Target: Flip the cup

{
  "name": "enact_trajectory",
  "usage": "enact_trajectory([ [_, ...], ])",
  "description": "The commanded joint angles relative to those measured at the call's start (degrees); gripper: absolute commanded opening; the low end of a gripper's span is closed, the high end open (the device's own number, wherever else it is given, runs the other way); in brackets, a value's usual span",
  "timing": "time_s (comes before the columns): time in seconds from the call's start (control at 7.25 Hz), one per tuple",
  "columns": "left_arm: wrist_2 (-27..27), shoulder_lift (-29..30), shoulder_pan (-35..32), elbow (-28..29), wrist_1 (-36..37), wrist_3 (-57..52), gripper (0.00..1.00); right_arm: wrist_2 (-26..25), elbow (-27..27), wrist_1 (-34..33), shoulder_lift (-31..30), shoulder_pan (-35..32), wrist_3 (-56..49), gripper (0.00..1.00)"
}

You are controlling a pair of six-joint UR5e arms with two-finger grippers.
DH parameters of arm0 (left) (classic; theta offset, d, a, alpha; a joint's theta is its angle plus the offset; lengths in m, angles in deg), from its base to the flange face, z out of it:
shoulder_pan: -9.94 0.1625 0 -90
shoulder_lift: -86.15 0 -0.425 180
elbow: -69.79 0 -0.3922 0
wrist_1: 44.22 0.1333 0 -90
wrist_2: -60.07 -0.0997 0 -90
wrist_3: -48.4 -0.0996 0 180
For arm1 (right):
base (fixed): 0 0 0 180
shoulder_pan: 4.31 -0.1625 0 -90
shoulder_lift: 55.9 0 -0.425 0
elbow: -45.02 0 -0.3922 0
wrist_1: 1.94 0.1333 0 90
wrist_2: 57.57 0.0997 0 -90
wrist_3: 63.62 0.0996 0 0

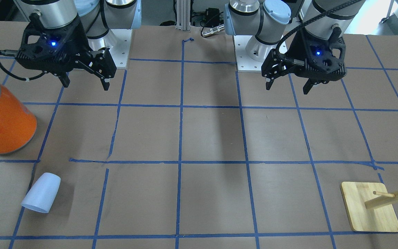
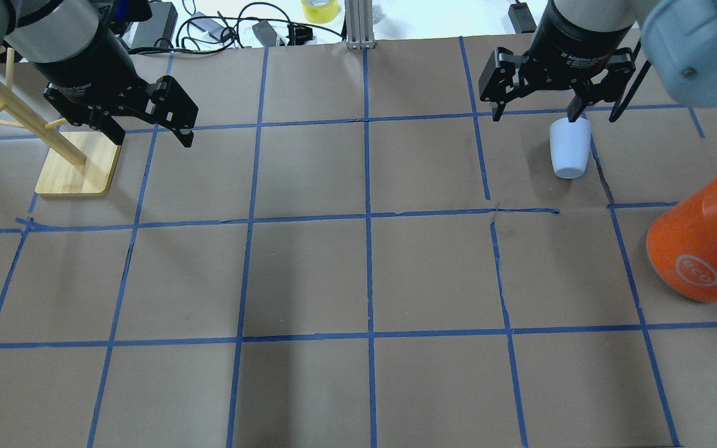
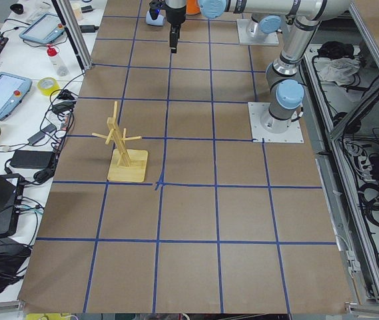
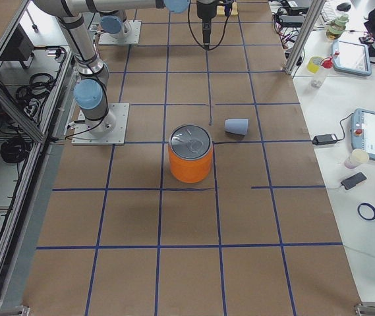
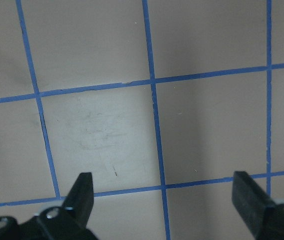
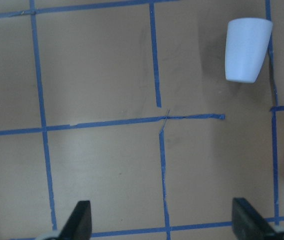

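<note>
I see the right gripper [image 1: 85,83] hanging high over the table [image 2: 309,280], close to the robot's base. Its two fingers are spread wide and nothing sits between them. The cup [image 1: 41,193] lies on its side on the brown paper, out toward the operators' edge of the table. It is well apart from that claw, farther out from the base and a little toward the robot's right. The wider rim points away from the robot and the narrower base points back toward it.

In the right wrist view the cup [image 6: 246,49] shows in the upper right corner. There it lines up roughly with one finger rather than with the gap between the two. In the overhead view the cup [image 2: 571,148] seems to sit just under the right gripper [image 2: 536,115], but the front view shows the claw raised clear of it, not touching.

An orange can [image 1: 3,119] stands upright near the cup, closer to the robot, with bare paper between them.

The left gripper [image 1: 287,88] is also spread wide and holds nothing, hovering above bare grid squares. A wooden peg stand [image 2: 75,165] rests on the table on that side.
</note>
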Motion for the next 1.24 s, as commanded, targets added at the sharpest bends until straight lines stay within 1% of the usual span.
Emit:
enact_trajectory([
  [0.0,0.0,0.0,0.0,0.0,0.0,0.0,1.0,0.01,-7.43,-0.36,9.97,6.08,-3.23,1.0],
  [0.14,0.0,0.0,0.0,0.0,0.0,0.0,1.0,0.71,-10.69,-1.15,15.35,8.99,-3.6,1.0],
  [0.28,0.0,0.0,0.0,0.0,0.0,0.0,1.0,0.98,-11.76,-2.2,19.66,11.45,-3.95,1.0],
  [0.41,0.0,0.0,0.0,0.0,0.0,0.0,1.0,0.89,-11.86,-6.39,23.1,12.43,-5.78,1.0],
  [0.55,0.0,0.0,0.0,0.0,0.0,0.0,1.0,0.37,-11.77,-8.34,25.66,13.66,-5.8,1.0],
  [0.83,0.0,0.0,0.0,0.0,0.0,0.0,1.0,0.8,-8.54,-8.54,27.87,16.04,-5.37,1.0],
  [1.1,0.0,0.0,0.0,0.0,0.0,0.0,1.0,0.46,-2.4,-18.95,28.23,16.31,-5.63,1.0],
])
